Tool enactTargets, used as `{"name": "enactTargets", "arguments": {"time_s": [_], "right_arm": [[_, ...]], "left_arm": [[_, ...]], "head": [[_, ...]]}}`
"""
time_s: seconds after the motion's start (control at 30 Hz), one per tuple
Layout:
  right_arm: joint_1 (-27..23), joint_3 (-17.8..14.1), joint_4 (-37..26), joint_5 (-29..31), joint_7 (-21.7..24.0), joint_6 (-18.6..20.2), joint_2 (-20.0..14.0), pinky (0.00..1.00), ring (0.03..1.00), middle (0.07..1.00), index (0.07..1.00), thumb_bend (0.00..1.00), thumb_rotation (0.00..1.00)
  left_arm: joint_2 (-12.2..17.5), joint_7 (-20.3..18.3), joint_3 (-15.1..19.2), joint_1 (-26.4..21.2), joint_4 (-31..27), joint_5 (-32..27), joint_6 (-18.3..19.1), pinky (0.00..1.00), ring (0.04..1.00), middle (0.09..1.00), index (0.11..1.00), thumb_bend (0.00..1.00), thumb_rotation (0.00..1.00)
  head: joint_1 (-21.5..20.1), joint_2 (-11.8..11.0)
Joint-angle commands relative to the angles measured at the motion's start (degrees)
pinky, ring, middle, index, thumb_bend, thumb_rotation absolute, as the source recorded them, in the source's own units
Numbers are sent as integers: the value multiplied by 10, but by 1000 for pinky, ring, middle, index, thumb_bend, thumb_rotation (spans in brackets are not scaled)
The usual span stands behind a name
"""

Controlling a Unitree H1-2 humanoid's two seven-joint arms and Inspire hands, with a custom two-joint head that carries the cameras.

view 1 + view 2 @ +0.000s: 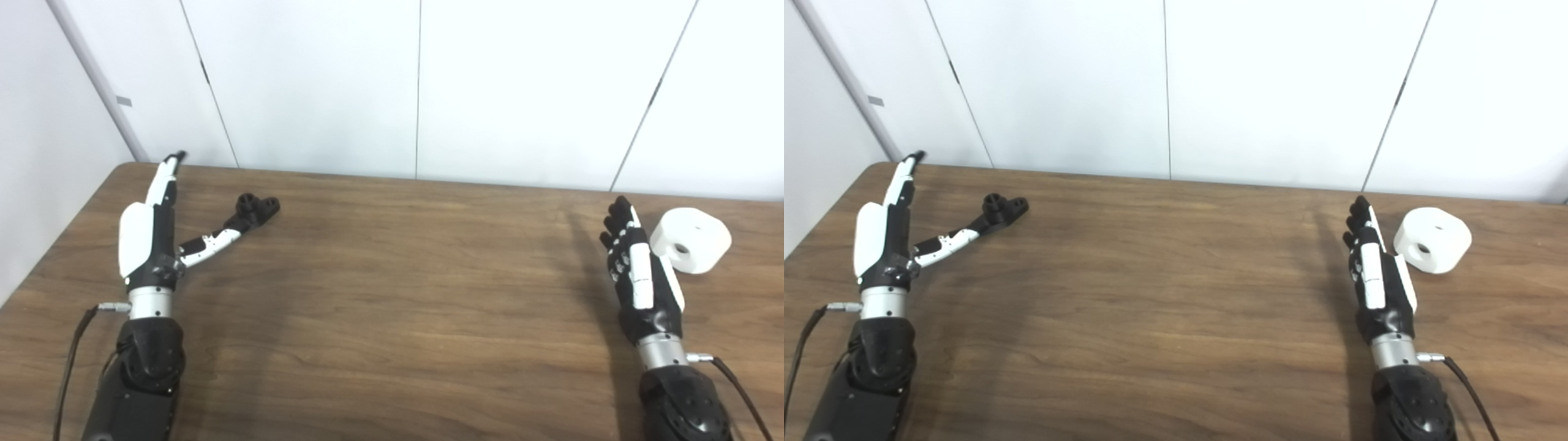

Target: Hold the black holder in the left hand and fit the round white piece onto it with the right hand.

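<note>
On the surface [392, 294] my left hand [150, 236], fingers wide, has its thumb tip at the black holder [254, 210]; my right hand [637, 269], fingers straight and empty, sits just left of the round white piece [692, 239]

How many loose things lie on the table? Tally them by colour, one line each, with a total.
Black: 1, the black holder, lying by the thumb of the open left hand.
White: 1, the round white piece, lying just right of the open right hand.
Total: 2, both on the wooden table, neither one held.
</note>
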Motion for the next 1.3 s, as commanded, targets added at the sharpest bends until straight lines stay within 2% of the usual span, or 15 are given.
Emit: {"name": "enactTargets", "arguments": {"time_s": [0.0,0.2,0.37,0.5,0.73,0.87,1.1,1.27], "right_arm": [[15,-1,18,2,2,-15,0,1000,1000,1000,1000,404,1000],[15,-4,24,11,6,-21,1,1000,1000,1000,1000,410,1000],[14,-6,22,15,7,-15,-2,1000,1000,1000,1000,409,1000],[13,-5,20,16,8,-9,-4,1000,1000,1000,1000,425,1000],[12,-7,27,22,12,-28,-5,1000,1000,1000,1000,398,1000],[13,-7,21,12,4,-18,-7,1000,1000,1000,1000,392,1000],[16,-14,16,38,22,-17,-12,1000,1000,1000,1000,383,1000],[16,-16,8,24,10,-10,-15,1000,1000,1000,1000,428,1000]], "left_arm": [[34,-3,5,-34,6,-12,3,864,954,988,987,909,330],[62,-30,-13,-51,40,-15,32,831,933,974,987,934,358],[95,-71,-38,-62,63,-14,57,915,994,999,996,954,425],[122,-92,-51,-76,93,-15,56,983,1000,1000,962,1000,483],[153,-114,-72,-88,115,-13,53,1000,1000,993,905,1000,496],[161,-119,-83,-89,116,-9,63,1000,1000,985,881,1000,487],[162,-125,-92,-94,118,-9,61,1000,1000,967,860,1000,450],[163,-130,-106,-99,121,1,66,1000,1000,966,846,1000,466]], "head": [[5,-1],[20,-2],[22,-5],[26,-6],[36,-9],[42,-9],[49,1],[53,3]]}}
